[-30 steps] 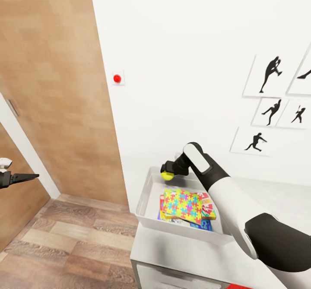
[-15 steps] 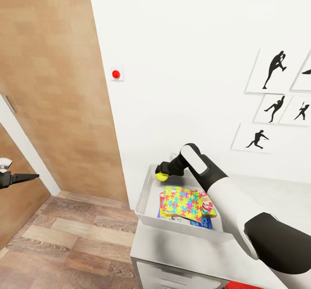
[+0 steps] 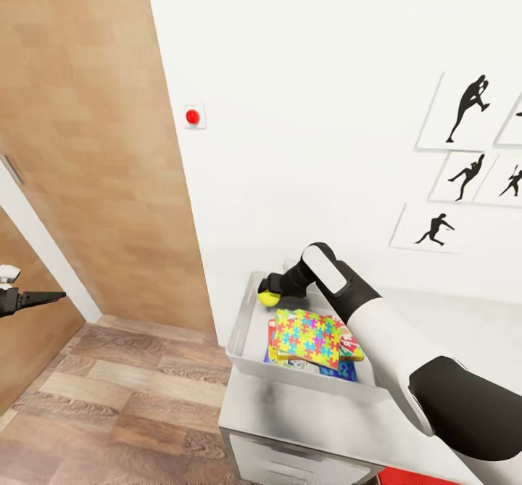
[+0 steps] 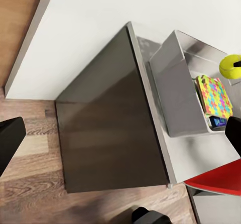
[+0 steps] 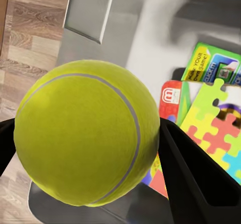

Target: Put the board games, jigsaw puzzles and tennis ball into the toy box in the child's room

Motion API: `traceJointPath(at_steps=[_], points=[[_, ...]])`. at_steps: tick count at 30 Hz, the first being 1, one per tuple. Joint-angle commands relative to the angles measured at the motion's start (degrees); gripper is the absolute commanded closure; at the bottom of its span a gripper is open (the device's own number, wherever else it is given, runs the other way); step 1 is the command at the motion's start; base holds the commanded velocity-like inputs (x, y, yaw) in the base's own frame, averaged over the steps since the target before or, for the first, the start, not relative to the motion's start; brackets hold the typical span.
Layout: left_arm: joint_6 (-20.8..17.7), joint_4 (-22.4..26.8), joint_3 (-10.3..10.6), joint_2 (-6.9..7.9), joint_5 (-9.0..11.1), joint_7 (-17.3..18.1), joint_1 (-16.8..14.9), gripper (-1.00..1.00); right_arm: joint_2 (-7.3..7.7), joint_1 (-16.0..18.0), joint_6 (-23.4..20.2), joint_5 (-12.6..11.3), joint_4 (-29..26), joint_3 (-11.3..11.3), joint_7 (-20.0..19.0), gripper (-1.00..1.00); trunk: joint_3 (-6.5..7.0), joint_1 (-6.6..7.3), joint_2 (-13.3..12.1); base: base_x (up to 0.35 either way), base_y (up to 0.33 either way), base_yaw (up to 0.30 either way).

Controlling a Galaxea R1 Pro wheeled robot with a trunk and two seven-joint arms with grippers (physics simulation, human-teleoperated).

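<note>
- Right gripper pinches the tennis ball between its two dark fingers; in the head view the ball hangs over the far left corner of the toy box, above its floor.
- Inside the toy box, a jigsaw puzzle lies on top of a stack, its bright interlocking pieces facing up.
- Under the puzzle, the printed edges of board games stick out toward the box's right and near sides; how many lie there cannot be told.
- Bare grey floor of the box shows along its left side, beside the stack.
- That box sits at the left end of the pale surface, near its left edge.
- Left gripper hangs well apart from the box, over the wood floor, its fingers spread wide with nothing between them.
</note>
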State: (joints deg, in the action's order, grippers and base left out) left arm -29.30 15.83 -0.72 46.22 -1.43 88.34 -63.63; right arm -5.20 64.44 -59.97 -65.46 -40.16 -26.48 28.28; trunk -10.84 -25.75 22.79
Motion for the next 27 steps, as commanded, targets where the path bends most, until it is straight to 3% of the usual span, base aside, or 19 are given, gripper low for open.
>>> traceJointPath(at_steps=[1,27], points=[[-0.6,0.0,-0.1,0.01,-0.2,0.3,-0.1,-1.00,0.02,0.1,0.0,-0.7,0.0,-0.1,0.6,1.00,-0.22,-0.03,0.1,0.000,0.000,0.000],[-0.5,-0.4,-0.1,0.01,-0.2,0.3,-0.1,-1.00,-0.01,0.1,0.0,-0.6,0.3,-0.2,0.2,1.00,-2.13,-0.03,0.1,0.000,0.000,0.000]])
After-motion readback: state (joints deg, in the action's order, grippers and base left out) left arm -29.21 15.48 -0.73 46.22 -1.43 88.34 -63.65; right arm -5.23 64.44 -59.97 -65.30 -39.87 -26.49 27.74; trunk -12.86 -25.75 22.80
